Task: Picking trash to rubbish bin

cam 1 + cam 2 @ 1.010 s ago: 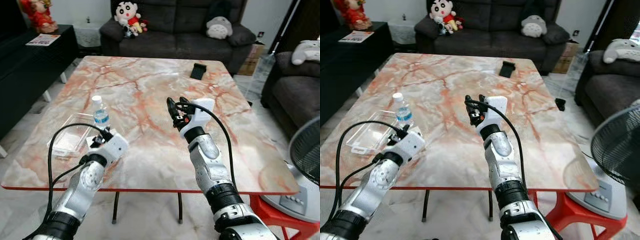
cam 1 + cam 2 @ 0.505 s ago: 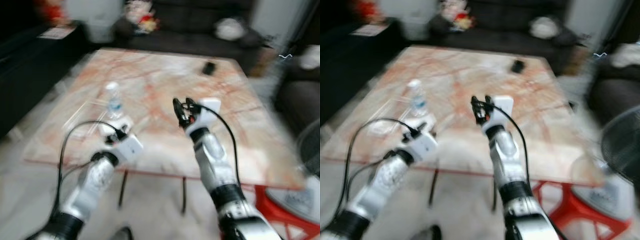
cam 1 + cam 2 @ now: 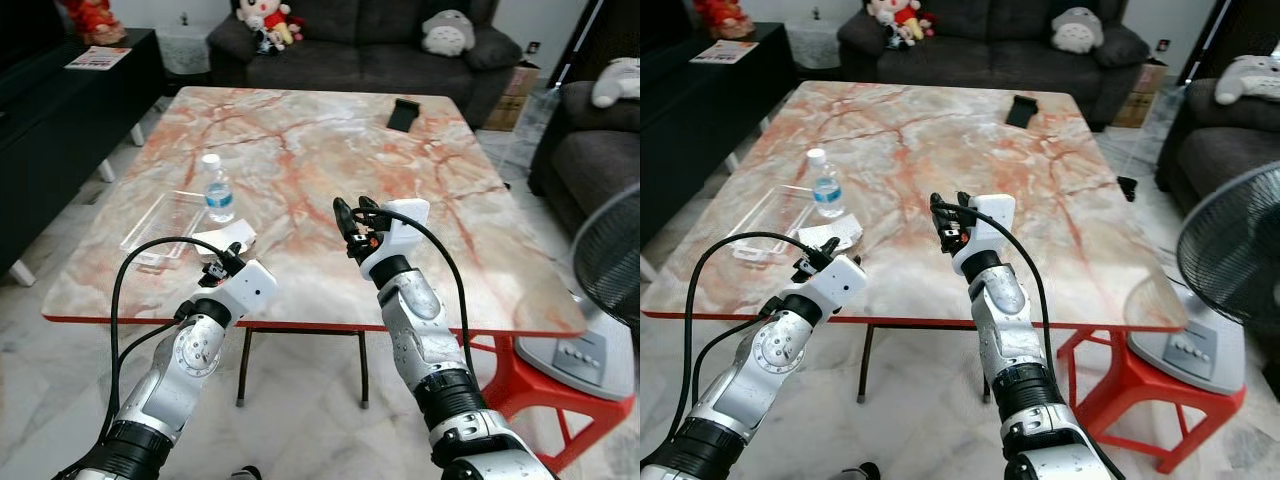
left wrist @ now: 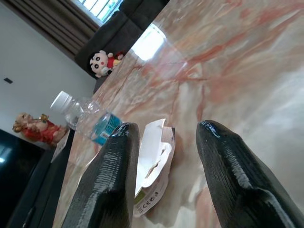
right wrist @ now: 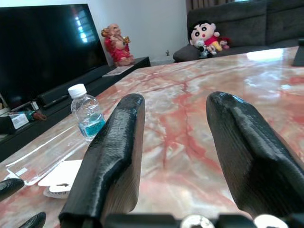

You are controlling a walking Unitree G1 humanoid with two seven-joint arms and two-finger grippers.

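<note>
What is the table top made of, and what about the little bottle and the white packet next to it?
The table top looks like polished marble or a marble-look slab: pale with red veins and glossy reflections. The water bottle seems clear plastic, see-through with a white cap and blue label. The white packet looks like thin card or paper, torn open and creased.

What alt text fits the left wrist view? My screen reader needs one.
The open left claw points along a marble table at a torn white wrapper lying between its fingers, not yet touched. A small water bottle stands just beyond.
</note>
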